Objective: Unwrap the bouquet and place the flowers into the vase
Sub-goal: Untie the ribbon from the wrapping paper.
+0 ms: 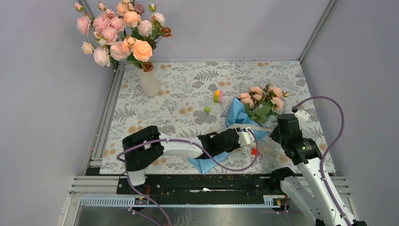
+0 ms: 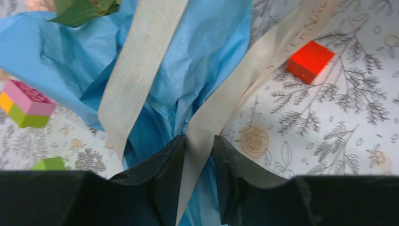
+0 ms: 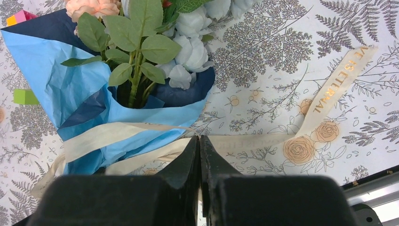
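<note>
Where the grey leaf-print surface runs toward 4 o'clock from its middle, the crinkled light-blue and navy paper bouquet lies on its side. Its peach and pale-blue artificial flowers point to 1 o'clock. The tall off-white vase stands well apart at 10 o'clock and already carries pink and orange blooms.

A flat cream ribbon crosses the wrap. The left fingers stand partly apart with one strand running through the gap, not visibly clamped. The right fingers are pressed together, seemingly pinching another strand at their tips. A small red toy block sits just beside the ribbon.

The bundle should be light. The paper is soft and easy to tear, and the ribbon is limp and slick, so it is best pinched flat. I would take the flowers by the green stems below the leaves, not by the blooms, which would crush.
</note>
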### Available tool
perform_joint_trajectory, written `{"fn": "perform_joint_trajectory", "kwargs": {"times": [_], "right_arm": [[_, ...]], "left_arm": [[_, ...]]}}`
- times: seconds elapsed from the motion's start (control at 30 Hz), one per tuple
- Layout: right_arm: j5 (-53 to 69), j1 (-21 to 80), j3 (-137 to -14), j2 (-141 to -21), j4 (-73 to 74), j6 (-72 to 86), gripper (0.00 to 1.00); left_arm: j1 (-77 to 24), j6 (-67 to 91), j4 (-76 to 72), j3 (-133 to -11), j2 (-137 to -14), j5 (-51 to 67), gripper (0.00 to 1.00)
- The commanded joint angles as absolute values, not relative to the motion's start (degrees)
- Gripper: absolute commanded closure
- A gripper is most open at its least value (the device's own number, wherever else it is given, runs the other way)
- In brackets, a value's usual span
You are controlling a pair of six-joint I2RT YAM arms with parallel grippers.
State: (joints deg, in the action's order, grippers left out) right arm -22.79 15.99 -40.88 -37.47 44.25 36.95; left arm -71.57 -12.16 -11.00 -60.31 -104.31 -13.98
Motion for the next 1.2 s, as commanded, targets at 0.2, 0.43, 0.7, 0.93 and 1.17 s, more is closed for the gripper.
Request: {"fn": "perform_joint_trajectory", "kwargs": {"times": [0.2, 0.43, 0.7, 0.93, 1.17], "right_arm": [[-24.31, 15.64, -41.0, -35.18, 42.99, 37.47, 1.0], [-24.95, 15.66, -41.35, -35.33, 43.61, 37.56, 1.0], [-29.3, 15.64, -41.21, -35.77, 45.53, 40.06, 1.0], [-36.81, 15.64, -39.4, -36.85, 50.2, 47.86, 1.0], [-39.59, 15.12, -36.18, -34.96, 53.65, 57.26, 1.0]], "left_arm": [[-71.9, -5.93, -17.8, -58.65, -99.76, -19.22, 0.77], [-71.81, 0.79, -19.94, -56.04, -96.45, -21.04, 0.97], [-70.01, 11.48, -19.54, -52.91, -89.91, -22.14, 0.99], [-58.38, 31.54, -20.73, -43.87, -82.66, -14.1, 1.0], [-48.32, 43.9, -21.06, -37.16, -79.2, -8.43, 1.0]]}}
